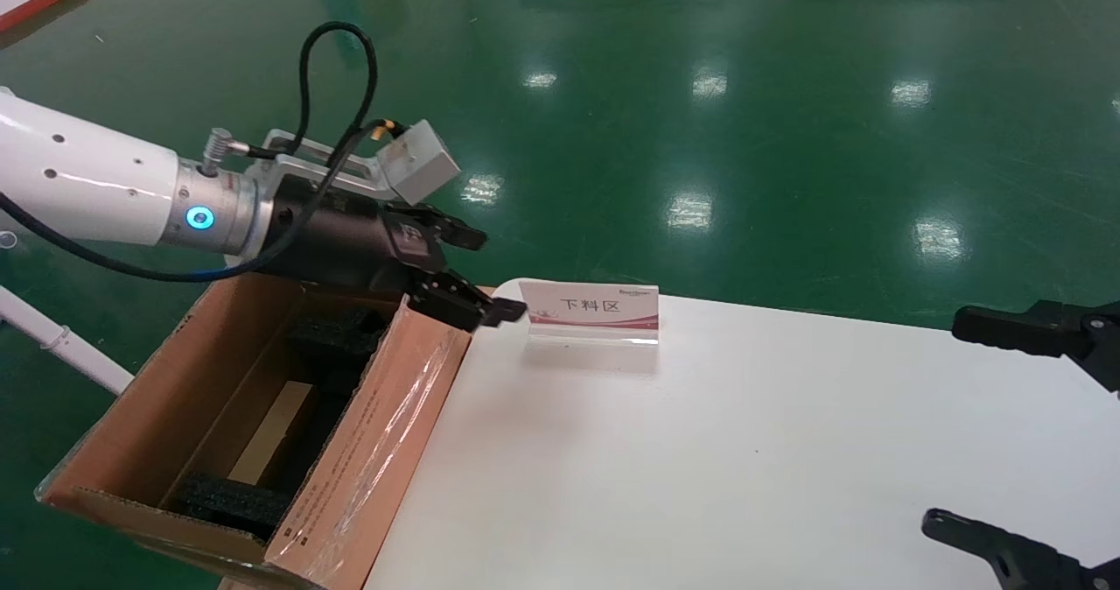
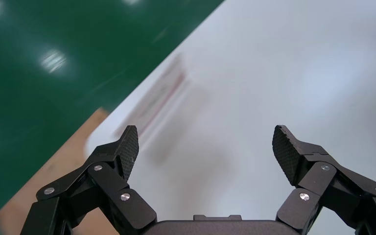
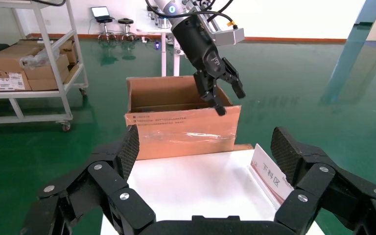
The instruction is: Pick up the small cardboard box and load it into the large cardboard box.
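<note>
The large cardboard box [image 1: 385, 432] stands open at the table's left end, with taped flaps and black foam [image 1: 232, 498] inside. A lighter brown rectangular surface [image 1: 271, 432] lies low between the foam pieces; it looks like the small cardboard box, though no mark shows. My left gripper [image 1: 500, 275] is open and empty, hovering over the carton's far corner by the table edge. It also shows in the left wrist view [image 2: 204, 134] and the right wrist view [image 3: 231, 102]. My right gripper [image 1: 949, 422] is open and empty at the table's right side.
A white table [image 1: 700, 467] carries an acrylic sign with black Chinese text [image 1: 588, 310] near its far edge. The carton also shows in the right wrist view [image 3: 181, 129]. A cart with stacked boxes [image 3: 24, 63] stands far off on the green floor.
</note>
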You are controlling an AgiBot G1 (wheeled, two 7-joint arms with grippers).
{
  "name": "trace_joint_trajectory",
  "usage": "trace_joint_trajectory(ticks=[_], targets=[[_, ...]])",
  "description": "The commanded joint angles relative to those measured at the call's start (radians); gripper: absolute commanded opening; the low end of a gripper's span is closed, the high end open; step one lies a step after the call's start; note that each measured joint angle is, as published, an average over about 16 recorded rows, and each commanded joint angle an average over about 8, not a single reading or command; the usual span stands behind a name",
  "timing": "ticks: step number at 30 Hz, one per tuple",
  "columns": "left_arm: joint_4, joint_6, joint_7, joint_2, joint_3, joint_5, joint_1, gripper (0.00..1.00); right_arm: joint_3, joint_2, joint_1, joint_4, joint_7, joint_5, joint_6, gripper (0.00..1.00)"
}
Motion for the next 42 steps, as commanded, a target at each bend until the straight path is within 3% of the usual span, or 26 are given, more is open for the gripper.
trace_joint_trajectory(ticks=[1,36,42], targets=[[-0.004,0.023,0.025,0.006,-0.059,-0.017,0.045,1.0,0.0,0.0,0.0,0.0,0.0,0.0,0.0,1.0],[-0.071,0.415,0.459,0.107,-1.094,-0.312,0.82,1.0,0.004,-0.001,-0.001,0.001,0.002,-0.003,-0.001,1.0],[-0.076,0.452,0.5,0.116,-1.195,-0.34,0.895,1.0,0.006,-0.002,-0.002,0.002,0.003,-0.004,-0.002,1.0]])
